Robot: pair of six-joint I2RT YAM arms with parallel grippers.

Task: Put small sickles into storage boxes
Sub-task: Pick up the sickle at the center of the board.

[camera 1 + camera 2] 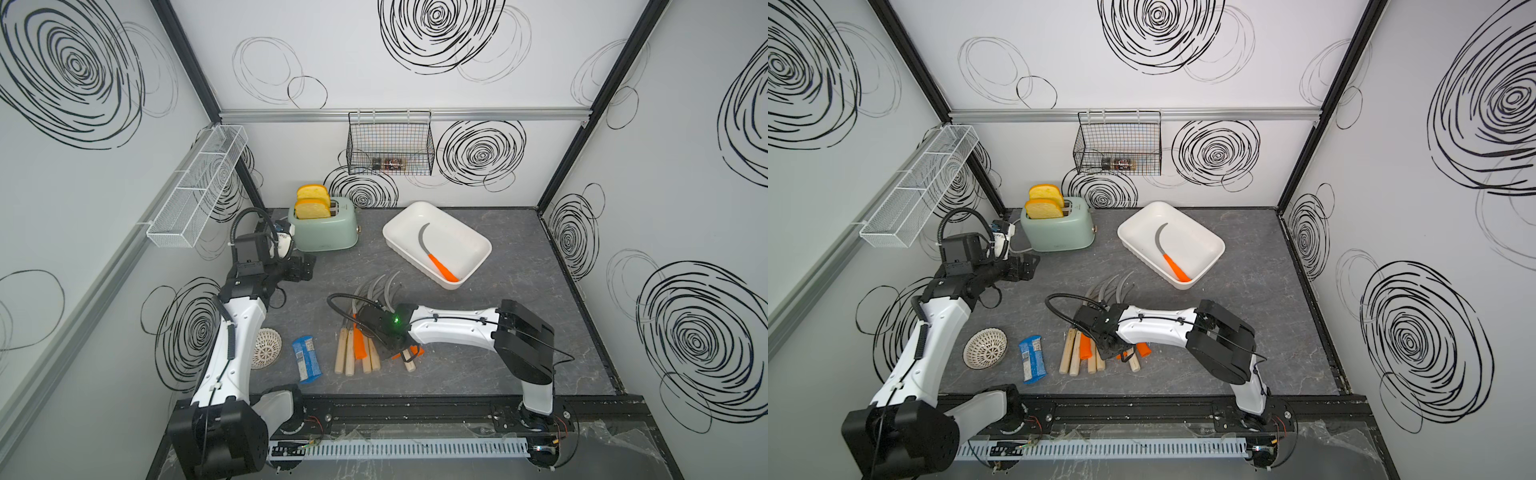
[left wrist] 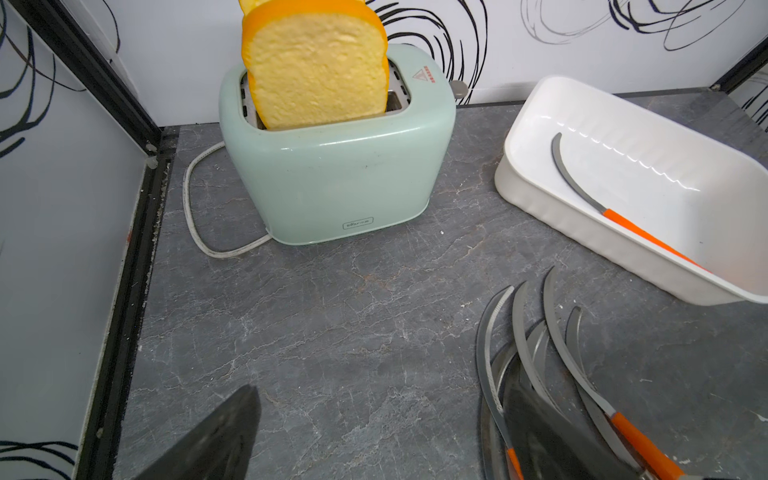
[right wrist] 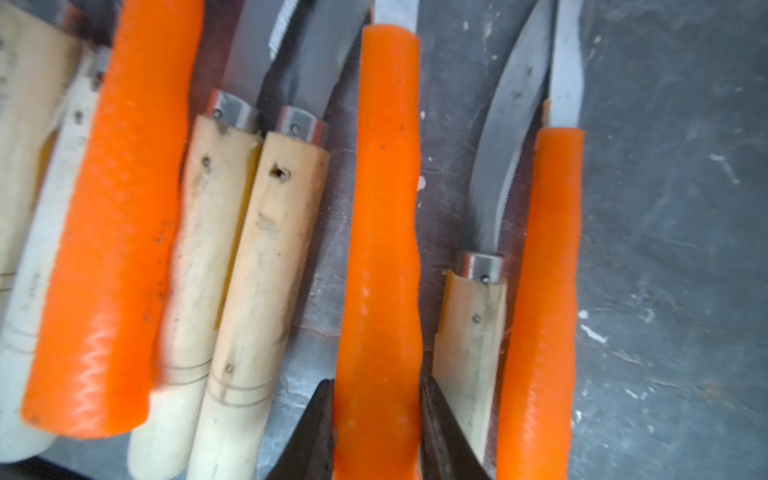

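Materials and finishes as I read them off the feed

Small sickles (image 1: 358, 345): blades (image 2: 523, 332) dull grey metal; wooden handles (image 3: 266, 266) pale, unvarnished, scuffed; orange handles (image 3: 382, 249) smooth, faintly glossy plastic. Storage box (image 2: 540, 195): glossy white plastic. Toaster (image 2: 332, 178): satin mint-green casing. Worktop (image 2: 332, 332): matt grey, stone-veined.

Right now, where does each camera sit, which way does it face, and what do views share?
Top view: high over the robot's base, looking down on the grey marbled table; both arms show.
Top view: same head, same direction; left gripper near the mint-green toaster.
Left wrist: on left arm, facing toaster and white plastic tub; open gripper's dark fingers show.
Right wrist: on right arm, above the pile of wooden- and orange-handled sickles; right gripper grips one orange-handled sickle.
Shared: pile in all four, tub in three.
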